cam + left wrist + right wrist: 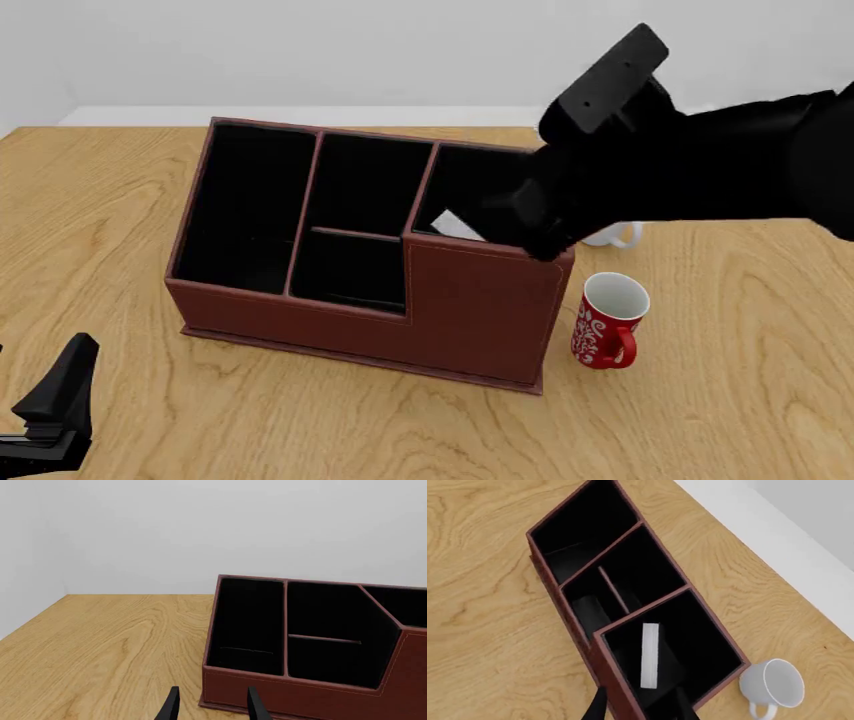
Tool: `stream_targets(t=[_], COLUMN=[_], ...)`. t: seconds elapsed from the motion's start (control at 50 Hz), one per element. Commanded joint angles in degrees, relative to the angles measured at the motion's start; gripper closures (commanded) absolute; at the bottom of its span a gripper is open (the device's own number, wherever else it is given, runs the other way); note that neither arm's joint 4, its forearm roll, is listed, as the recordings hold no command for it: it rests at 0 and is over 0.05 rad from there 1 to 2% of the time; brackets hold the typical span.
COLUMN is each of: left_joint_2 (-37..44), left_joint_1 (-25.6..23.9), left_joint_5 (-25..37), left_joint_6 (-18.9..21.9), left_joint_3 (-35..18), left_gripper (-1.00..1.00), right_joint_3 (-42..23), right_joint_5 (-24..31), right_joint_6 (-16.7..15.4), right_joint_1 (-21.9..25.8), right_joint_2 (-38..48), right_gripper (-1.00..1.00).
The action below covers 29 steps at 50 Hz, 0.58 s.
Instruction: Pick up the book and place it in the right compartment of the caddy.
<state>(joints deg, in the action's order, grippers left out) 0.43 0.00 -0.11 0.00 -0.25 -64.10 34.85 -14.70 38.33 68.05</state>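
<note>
- You have no brand, label or writing to read anywhere; the red mug carries only a white swirl pattern.
- The caddy stands at the middle of the front view on the wooden table, reddish-brown outside, black inside.
- Its right compartment holds the book: in the right wrist view you see its white page edge facing up, standing as a pale strip inside the black lining. In the front view only a white corner shows behind the tall front wall.
- The other sections of the caddy show nothing but black lining.
- Your right gripper sits at the lower middle of the right wrist view, its jaws spread with the compartment's front wall between them; the book lies just beyond the tips, not touched by them.
- Your left gripper hangs at the lower left of the front view, well apart from the book, jaws spread and holding nothing.
- A white mug stands just beside the caddy's right end, with the red mug in front of it.
</note>
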Motion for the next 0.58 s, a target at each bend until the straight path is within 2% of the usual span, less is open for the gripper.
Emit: stream_targets(t=[0.02, 0.08, 0.1, 0.16, 0.18, 0.2, 0.22, 0.24, 0.26, 0.3, 0.32, 0.38, 0.44, 0.46, 0.5, 0.52, 0.58], left_joint_2=[0.0, 0.0, 0.0, 0.0, 0.0, 0.0, 0.0, 0.0, 0.0, 0.0, 0.0, 0.0, 0.0, 0.0, 0.0, 0.0, 0.0], left_joint_1=[0.0, 0.0, 0.0, 0.0, 0.0, 0.0, 0.0, 0.0, 0.0, 0.0, 0.0, 0.0, 0.0, 0.0, 0.0, 0.0, 0.0], left_joint_5=[0.0, 0.0, 0.0, 0.0, 0.0, 0.0, 0.0, 0.0, 0.0, 0.0, 0.0, 0.0, 0.0, 0.0, 0.0, 0.0, 0.0], left_joint_6=[0.0, 0.0, 0.0, 0.0, 0.0, 0.0, 0.0, 0.0, 0.0, 0.0, 0.0, 0.0, 0.0, 0.0, 0.0, 0.0, 0.0], left_joint_3=[0.0, 0.0, 0.0, 0.0, 0.0, 0.0, 0.0, 0.0, 0.0, 0.0, 0.0, 0.0, 0.0, 0.0, 0.0, 0.0, 0.0], left_gripper=[-1.00, -1.00, -1.00, -1.00, -1.00, -1.00, -1.00, -1.00, -1.00, -1.00, -1.00, -1.00, -1.00, -1.00, -1.00, -1.00, -1.00], right_joint_3=[9.0, 10.4, 11.0, 13.6, 15.6, 16.3, 17.6, 17.7, 20.0, 21.6, 23.3, 23.4, 29.8, 30.8, 32.4, 33.0, 35.0], right_joint_5=[-6.7, -7.5, -7.8, -9.5, -10.8, -11.7, -12.4, -12.4, -13.6, -15.6, -17.4, -17.4, -22.9, -23.5, -24.3, -24.7, -25.5], right_joint_6=[2.2, 2.4, 3.7, 4.1, 1.8, 1.3, 4.2, 4.2, 1.0, 4.1, 3.4, 3.4, 3.8, 3.8, 2.8, 4.6, 5.1], right_joint_1=[1.9, 1.3, 1.9, 1.7, 0.3, 0.3, 1.6, 1.6, 1.0, 1.9, 1.4, 1.4, 2.3, 3.9, 4.1, 4.5, 4.5], right_joint_2=[-7.4, -9.2, -10.5, -13.7, -14.7, -15.8, -17.7, -17.7, -17.8, -21.5, -23.0, -23.1, -29.7, -31.0, -31.9, -34.8, -37.0], right_gripper=[-1.00, -1.00, -1.00, -1.00, -1.00, -1.00, -1.00, -1.00, -1.00, -1.00, -1.00, -1.00, -1.00, -1.00, -1.00, -1.00, -1.00])
